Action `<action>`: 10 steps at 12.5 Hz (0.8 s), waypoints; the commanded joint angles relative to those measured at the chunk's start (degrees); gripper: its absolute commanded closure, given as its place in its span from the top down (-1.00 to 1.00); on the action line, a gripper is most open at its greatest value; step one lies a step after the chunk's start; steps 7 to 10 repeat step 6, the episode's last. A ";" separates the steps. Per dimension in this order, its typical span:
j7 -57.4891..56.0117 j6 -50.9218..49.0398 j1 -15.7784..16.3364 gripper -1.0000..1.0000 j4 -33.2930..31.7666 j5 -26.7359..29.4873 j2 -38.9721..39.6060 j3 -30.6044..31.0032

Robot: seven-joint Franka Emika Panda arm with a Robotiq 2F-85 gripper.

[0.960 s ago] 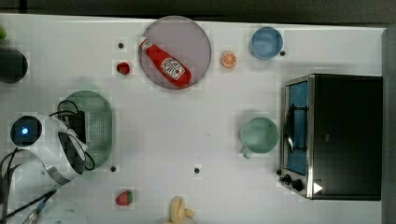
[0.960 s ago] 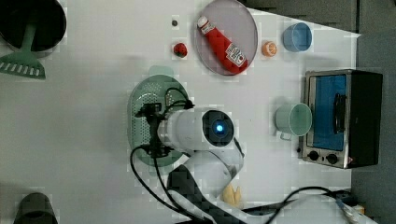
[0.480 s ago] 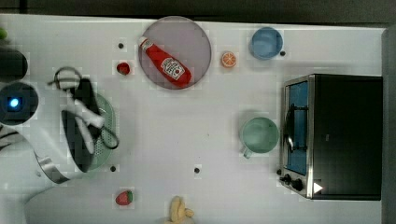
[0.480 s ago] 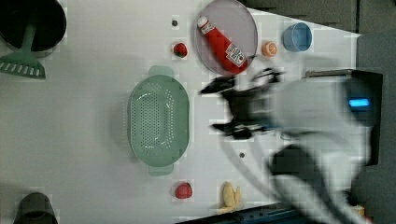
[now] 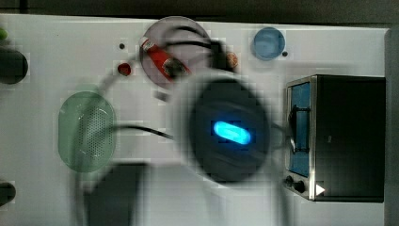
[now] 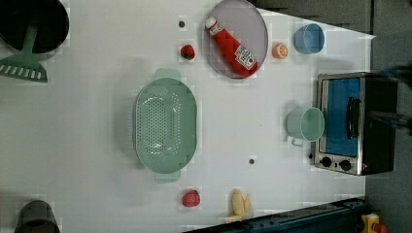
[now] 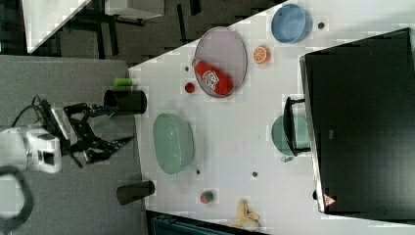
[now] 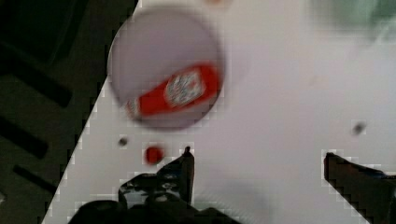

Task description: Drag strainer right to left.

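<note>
I see the strainer point(image 6: 165, 127) lying free, long axis across the surface; my jaws point(image 8: 259, 170) gape empty, well off it.

Even, bright light falls on the white table point(image 6: 97, 121), with only a soft shadow beside the strainer point(image 6: 165, 127). In the top view the arm point(image 5: 228, 132) is a smeared dark blur around a glowing blue lamp, right of the strainer. The wrist view is blurred; the ketchup bottle point(image 8: 175, 91) looks soft.
</note>
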 commanded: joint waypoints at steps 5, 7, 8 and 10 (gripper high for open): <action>-18.38 -8.14 -2.66 1.00 -2.58 -7.02 -2.72 -4.68; -18.37 -7.83 -2.63 1.00 -2.57 -7.02 -2.36 -4.69; -18.37 -7.83 -2.63 1.00 -2.57 -7.02 -2.36 -4.69; -18.37 -7.83 -2.63 1.00 -2.57 -7.02 -2.36 -4.69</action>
